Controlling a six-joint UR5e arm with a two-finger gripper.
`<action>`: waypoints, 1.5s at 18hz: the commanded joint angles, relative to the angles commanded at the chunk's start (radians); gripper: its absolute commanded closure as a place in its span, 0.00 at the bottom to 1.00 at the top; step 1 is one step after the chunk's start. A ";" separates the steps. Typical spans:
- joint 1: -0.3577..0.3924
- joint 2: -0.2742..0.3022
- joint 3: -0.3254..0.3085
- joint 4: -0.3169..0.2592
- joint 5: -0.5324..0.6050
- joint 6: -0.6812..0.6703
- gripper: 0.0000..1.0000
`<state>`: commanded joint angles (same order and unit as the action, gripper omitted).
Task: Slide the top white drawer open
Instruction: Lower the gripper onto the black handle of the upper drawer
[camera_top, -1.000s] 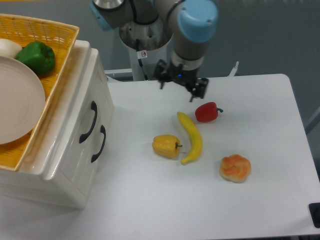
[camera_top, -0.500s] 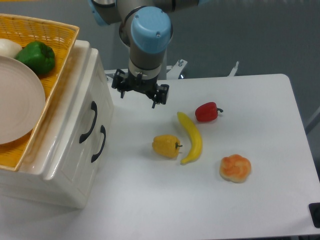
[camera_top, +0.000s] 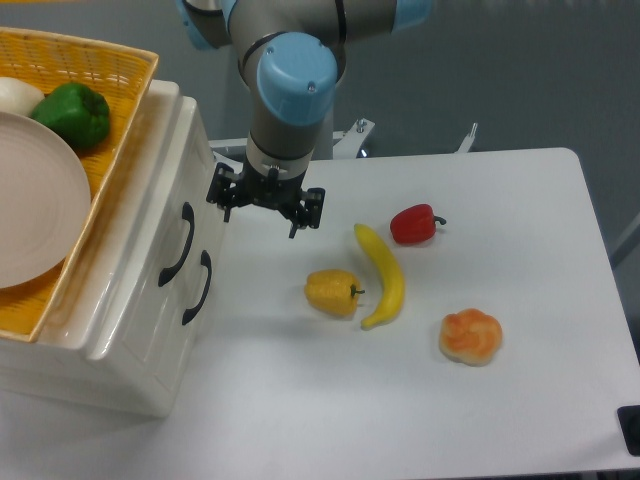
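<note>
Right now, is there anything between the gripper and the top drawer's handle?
No. In the camera view, only the white drawer front separates the gripper from the black handle on the top white drawer.

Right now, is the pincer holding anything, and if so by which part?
Nothing is held. The pincer hangs open above the table, right of the top white drawer's handle, not touching it.

Basket (camera_top: 120, 120) and plate (camera_top: 35, 200) cut by left edge.
</note>
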<state>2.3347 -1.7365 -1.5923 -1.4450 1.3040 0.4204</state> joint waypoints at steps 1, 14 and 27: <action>0.000 -0.002 -0.005 0.000 -0.009 -0.011 0.00; -0.023 -0.020 -0.009 0.003 -0.078 -0.025 0.00; -0.026 -0.035 -0.008 0.002 -0.098 -0.018 0.00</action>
<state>2.3086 -1.7717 -1.5999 -1.4435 1.2057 0.4019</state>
